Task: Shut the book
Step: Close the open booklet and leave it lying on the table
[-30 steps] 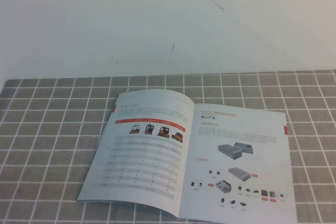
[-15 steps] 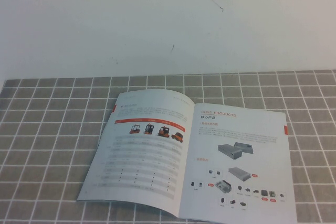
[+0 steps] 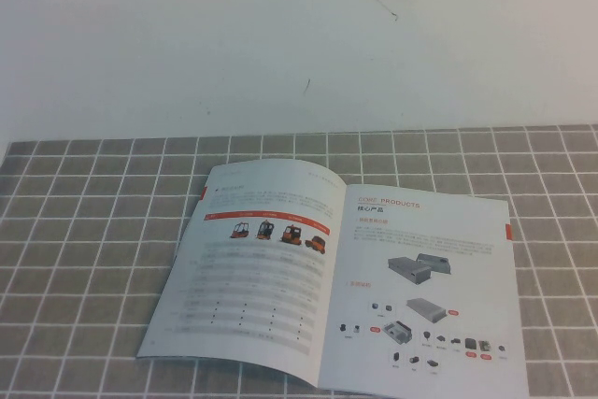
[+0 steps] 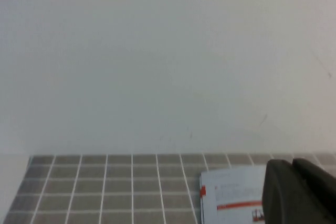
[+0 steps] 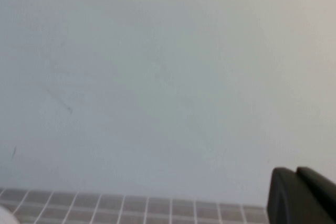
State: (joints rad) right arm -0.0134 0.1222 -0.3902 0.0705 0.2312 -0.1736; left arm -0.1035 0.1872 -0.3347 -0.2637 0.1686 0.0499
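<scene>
A pale wall point(image 3: 280, 35) stands behind the grey-tiled tabletop point(image 3: 84, 231), where the book point(image 3: 336, 277) I am to close lies wide open and face up. It sits toward the near edge, a little right of the middle, and its near right corner runs out of the high view. Its left-hand page point(image 3: 252, 268), with a row of small vehicles printed on it, arches slightly off the surface. Its right-hand page point(image 3: 425, 296), showing product pictures, lies flatter.

By my reckoning the job has not begun: no page is lifted and neither of my arms reaches into the high view. The whole close is left, one side to be swung over the spine onto the other.

No containers are in sight.

My left gripper point(image 4: 299, 192) shows only as a dark shape in its own wrist view, held back from the table with the book's far corner just beside it. My right gripper point(image 5: 302, 195) is a similar dark shape, aimed mostly at the wall. I cannot tell whether either is apart or together.
</scene>
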